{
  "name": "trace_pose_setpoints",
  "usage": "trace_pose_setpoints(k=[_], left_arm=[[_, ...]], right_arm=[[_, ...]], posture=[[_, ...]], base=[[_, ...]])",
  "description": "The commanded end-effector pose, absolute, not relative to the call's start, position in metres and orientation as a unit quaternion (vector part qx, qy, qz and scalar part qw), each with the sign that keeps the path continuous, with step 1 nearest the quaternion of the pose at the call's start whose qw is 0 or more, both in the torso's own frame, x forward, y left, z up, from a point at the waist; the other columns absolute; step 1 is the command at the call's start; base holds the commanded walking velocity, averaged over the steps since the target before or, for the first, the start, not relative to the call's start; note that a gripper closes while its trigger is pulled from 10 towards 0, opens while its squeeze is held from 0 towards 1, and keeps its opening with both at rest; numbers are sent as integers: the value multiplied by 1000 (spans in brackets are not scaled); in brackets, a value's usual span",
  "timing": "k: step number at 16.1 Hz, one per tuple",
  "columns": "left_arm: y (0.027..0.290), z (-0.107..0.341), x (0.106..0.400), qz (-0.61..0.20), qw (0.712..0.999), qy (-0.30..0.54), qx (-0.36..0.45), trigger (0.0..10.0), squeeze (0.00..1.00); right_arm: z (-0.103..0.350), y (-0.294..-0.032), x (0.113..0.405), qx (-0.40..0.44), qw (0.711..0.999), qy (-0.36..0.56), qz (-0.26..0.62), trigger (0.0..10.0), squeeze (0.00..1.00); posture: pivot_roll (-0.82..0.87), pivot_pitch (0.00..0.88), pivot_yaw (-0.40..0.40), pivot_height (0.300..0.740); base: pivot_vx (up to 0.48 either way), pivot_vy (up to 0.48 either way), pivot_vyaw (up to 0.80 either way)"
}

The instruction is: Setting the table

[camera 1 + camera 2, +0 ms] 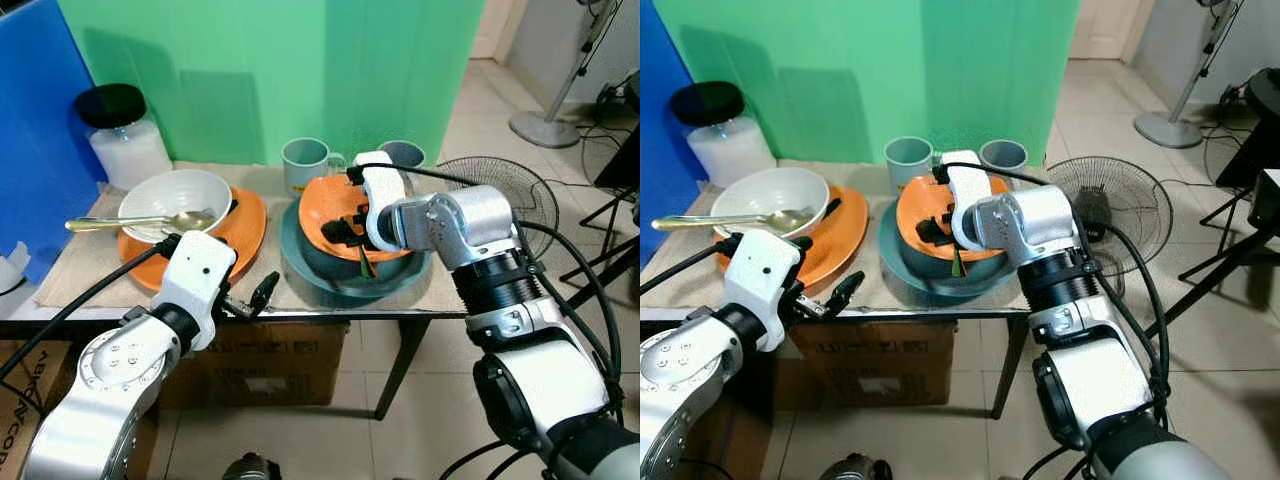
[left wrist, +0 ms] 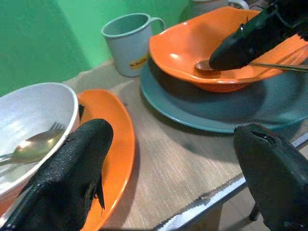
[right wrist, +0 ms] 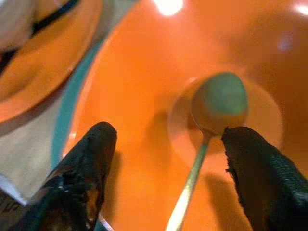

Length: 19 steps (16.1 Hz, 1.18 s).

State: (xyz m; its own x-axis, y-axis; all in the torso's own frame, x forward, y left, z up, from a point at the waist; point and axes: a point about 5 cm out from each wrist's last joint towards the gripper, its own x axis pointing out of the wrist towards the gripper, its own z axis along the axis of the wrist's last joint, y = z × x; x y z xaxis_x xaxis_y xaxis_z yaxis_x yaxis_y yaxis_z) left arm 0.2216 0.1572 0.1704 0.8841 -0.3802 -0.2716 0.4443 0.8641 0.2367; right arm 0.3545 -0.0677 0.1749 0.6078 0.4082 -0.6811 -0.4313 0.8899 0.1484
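Spoon sitting in the orange bowl, both my grippers apart

Spoon [image 3: 219,103] is lying in my orange bowl [image 1: 330,215], bowl end down near the middle, handle running up toward the rim. My right gripper [image 1: 348,228] is down inside that bowl with its fingers spread wide, one on each side of the spoon, not clamped on it as far as I can see. Orange bowl sits on a teal plate [image 1: 300,265], on the beige mat [image 1: 90,255] covering the table.

My left gripper [image 1: 252,297] hangs at the near table edge, fingers apart too, holding nothing, just in front of the orange plate [image 1: 248,225]. That plate has a white bowl [image 1: 175,190] on it, with a second spoon [image 1: 140,222] and a fork [image 2: 50,130] resting in it, handle sticking out to my left.

Behind the plates are two grey-green mugs [image 1: 305,160] near the green backdrop [image 1: 270,70], and a glass jar with a black lid [image 1: 120,130] off to my left. A floor fan [image 1: 495,185] stands beside the table on my right.
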Motion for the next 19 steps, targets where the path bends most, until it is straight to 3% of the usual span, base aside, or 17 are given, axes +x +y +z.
trace_pose_setpoints(k=[1,2,10,19], left_arm=[[152,176,220,-233,956,99,147,10000,0],[149,177,218,-249,952,102,144,10000,0],[134,181,206,-330,929,109,123,10000,0],[134,186,206,-345,925,109,118,10000,0]], right_arm=[[176,-68,357,-11,899,376,225,745,0],[171,-68,358,-14,897,383,222,0,0],[163,-67,361,-15,893,395,216,0,0],[159,-65,363,-21,889,400,220,0,0]], posture=[[-76,38,4,740],[-77,40,6,740],[-77,42,8,740],[-80,39,9,740]], base=[[0,0,0],[0,0,0],[0,0,0],[0,0,0]])
